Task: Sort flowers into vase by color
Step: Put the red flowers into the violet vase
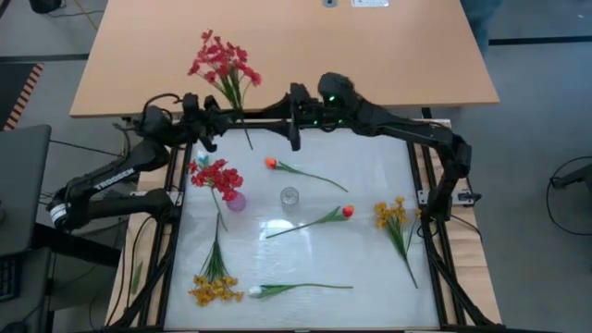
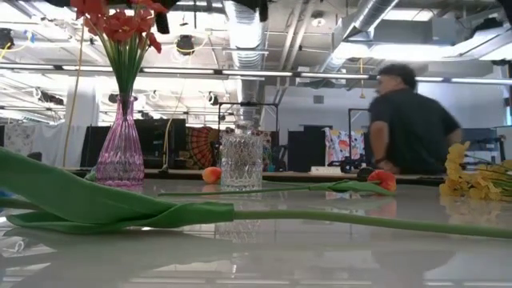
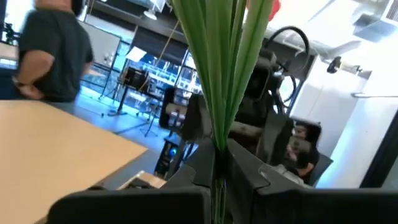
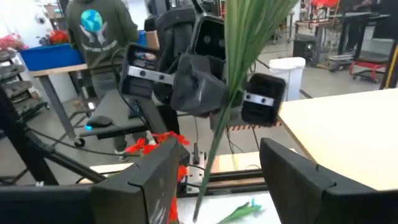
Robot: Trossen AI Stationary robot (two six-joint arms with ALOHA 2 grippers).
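My left gripper [image 1: 220, 118] is at the table's far edge, shut on a red-pink spray [image 1: 222, 63] whose heads reach out over the wooden table [image 1: 388, 55]. My right gripper [image 1: 292, 120] is open just to its right. In the right wrist view its fingers [image 4: 149, 180] stand on either side of the spray's lower stem [image 4: 208, 168] without touching it. A pink vase [image 1: 237, 201] holds another red spray [image 1: 215, 174]. A clear vase [image 1: 289, 196] stands empty. Orange [image 1: 271, 164] and red [image 1: 347, 212] tulips, two yellow bunches [image 1: 390, 215] [image 1: 215, 289] and a white tulip [image 1: 259, 291] lie flat. My left gripper pinches the red spray's green stem bundle [image 3: 217, 155] between its two fingers, well below the blossoms. The fingers come level from the table's left and lie across the stem. The spray is lifted clear, and its lower stem end [image 1: 249, 143] sticks out below the fingers.
The white work surface [image 1: 370, 157] sits in a black frame. A person [image 2: 412, 120] stands in the room behind the table, and another person [image 4: 99, 31] shows in the right wrist view. Free room lies between the clear vase and the table's far edge.
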